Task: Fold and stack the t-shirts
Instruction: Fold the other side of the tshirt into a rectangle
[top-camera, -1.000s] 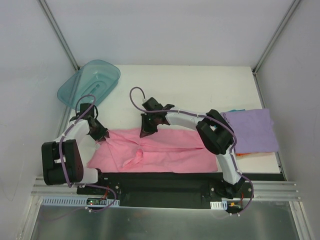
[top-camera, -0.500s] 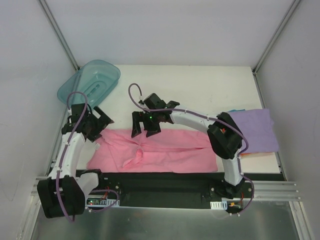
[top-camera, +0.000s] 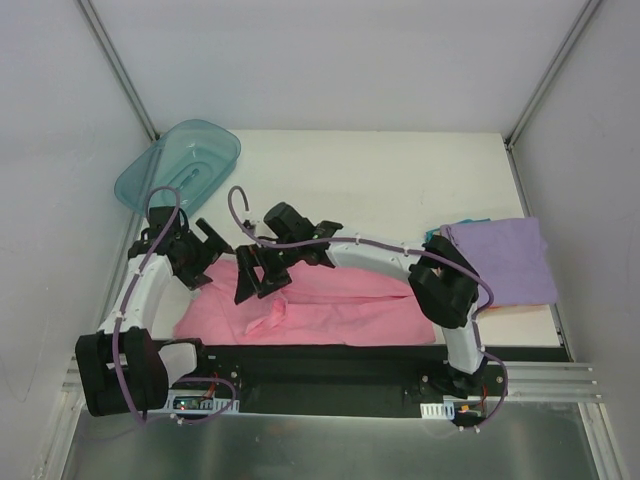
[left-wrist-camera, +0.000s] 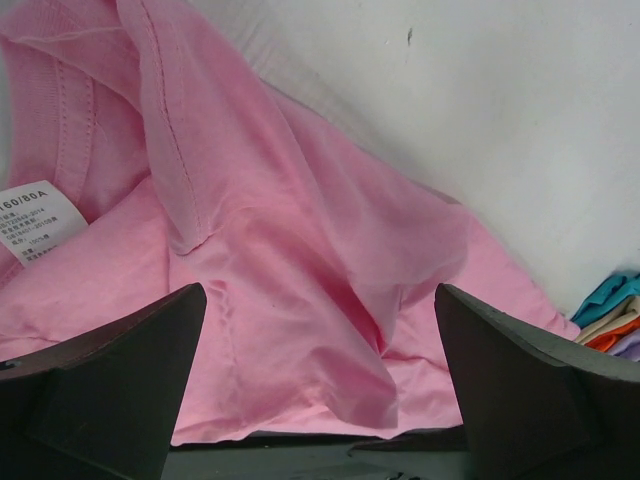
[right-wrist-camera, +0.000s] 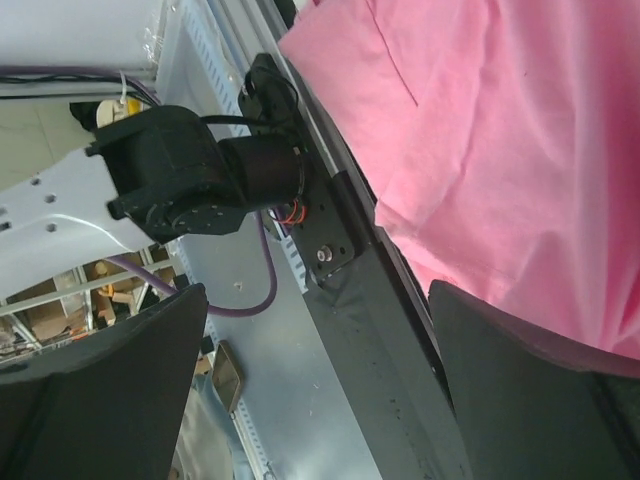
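Observation:
A pink t-shirt (top-camera: 350, 310) lies crumpled lengthwise along the near edge of the table. In the left wrist view the pink t-shirt (left-wrist-camera: 300, 260) shows its white neck label (left-wrist-camera: 35, 220). My left gripper (top-camera: 212, 255) hovers open over the shirt's left end, and the left gripper (left-wrist-camera: 320, 400) has nothing between its fingers. My right gripper (top-camera: 260, 285) hangs open above the shirt left of its middle. Seen from its own wrist, the right gripper (right-wrist-camera: 320, 390) is empty too. A folded lavender t-shirt (top-camera: 505, 260) tops a stack at the right, with orange (left-wrist-camera: 615, 338) and teal (left-wrist-camera: 610, 295) edges peeking out.
A translucent teal tub (top-camera: 180, 165) leans at the back left corner. A black strip (top-camera: 330, 362) runs along the table's near edge by the arm bases. The left arm's base motor (right-wrist-camera: 190, 170) shows in the right wrist view. White walls enclose the table.
Both grippers have opened and let go of the pink t-shirt. The right gripper has moved left and nearer along the shirt. The left gripper has lifted slightly off the shirt's left end.

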